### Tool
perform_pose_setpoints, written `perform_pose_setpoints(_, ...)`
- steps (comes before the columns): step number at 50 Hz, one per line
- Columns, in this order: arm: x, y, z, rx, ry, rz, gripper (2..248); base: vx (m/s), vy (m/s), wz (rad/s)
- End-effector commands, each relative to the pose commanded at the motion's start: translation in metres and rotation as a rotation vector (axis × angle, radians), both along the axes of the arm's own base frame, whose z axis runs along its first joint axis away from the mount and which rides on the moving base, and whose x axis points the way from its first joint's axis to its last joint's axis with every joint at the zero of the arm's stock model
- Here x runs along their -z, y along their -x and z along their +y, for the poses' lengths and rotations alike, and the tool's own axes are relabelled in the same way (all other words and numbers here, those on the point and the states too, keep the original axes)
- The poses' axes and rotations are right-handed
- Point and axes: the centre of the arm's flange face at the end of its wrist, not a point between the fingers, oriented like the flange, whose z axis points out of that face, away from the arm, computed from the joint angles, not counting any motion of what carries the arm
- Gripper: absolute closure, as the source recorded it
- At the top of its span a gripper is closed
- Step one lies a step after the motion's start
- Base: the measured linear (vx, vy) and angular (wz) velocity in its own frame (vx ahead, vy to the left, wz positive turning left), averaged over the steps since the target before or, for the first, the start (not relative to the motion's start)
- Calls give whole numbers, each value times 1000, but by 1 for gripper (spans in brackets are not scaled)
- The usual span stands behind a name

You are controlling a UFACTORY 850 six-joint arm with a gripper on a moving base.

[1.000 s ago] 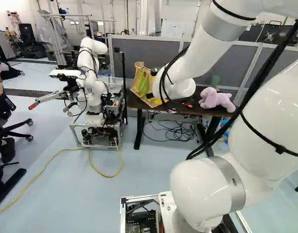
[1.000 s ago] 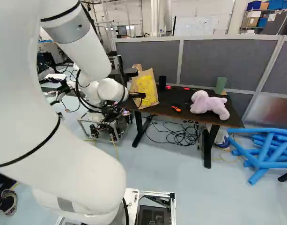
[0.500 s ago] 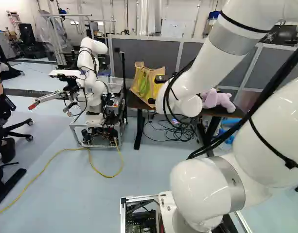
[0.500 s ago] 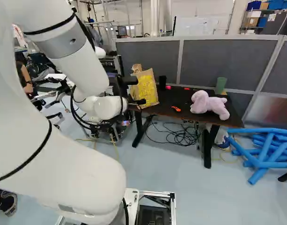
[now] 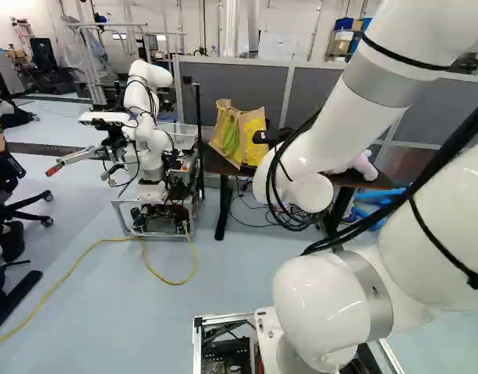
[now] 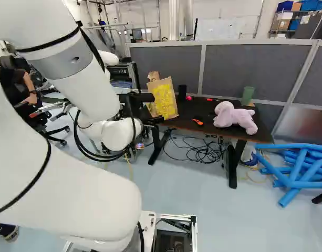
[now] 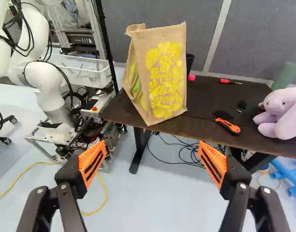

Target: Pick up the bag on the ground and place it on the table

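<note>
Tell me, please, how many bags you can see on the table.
1. The bag stands on the table, near the end away from the plush toy, ahead of the open gripper. A smaller one could be hidden behind it.

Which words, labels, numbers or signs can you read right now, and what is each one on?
None that I can quote with certainty.
Bag: yellow decorative lettering on its front, too blurred to quote reliably.
Dark equipment behind another robot: small pale print, too small to read.
Whiteboard beyond the partition: faint marks, too faint to read.
</note>
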Motion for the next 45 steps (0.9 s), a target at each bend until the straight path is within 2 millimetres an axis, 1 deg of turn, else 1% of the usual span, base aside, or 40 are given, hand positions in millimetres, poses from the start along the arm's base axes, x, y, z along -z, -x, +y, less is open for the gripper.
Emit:
perform_pose_setpoints(22,8,17,-1,6,-6,-33,3,0,0,0)
perform_pose_setpoints(45,9,19,-1,7,-8,-39,3,0,0,0)
